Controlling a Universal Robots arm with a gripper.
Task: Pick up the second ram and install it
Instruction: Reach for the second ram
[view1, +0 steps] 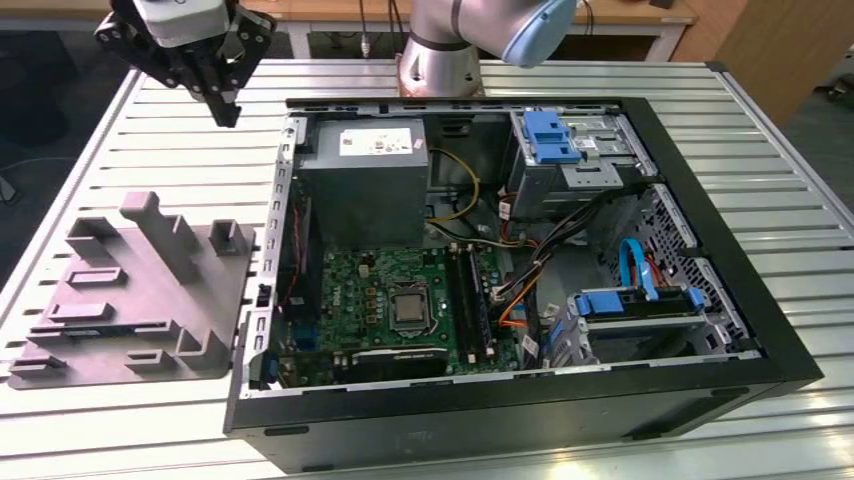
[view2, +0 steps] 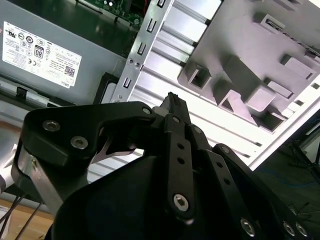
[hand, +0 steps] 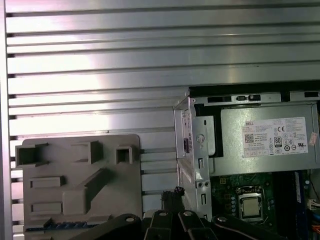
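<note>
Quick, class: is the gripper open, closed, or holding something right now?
Gripper: closed, holding nothing.

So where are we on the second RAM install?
Done: nothing confirmable; I can't tell what the motherboard slots hold. In hand: nothing; the end effector is shut, empty, above the table between grey fixture and open case. Left: pick and install.

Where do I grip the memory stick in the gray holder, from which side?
Pinch the memory stick across its flat faces at mid-length, straight down from above: it shows as a thin dark line in the gray holder, apparently standing on edge.
</note>
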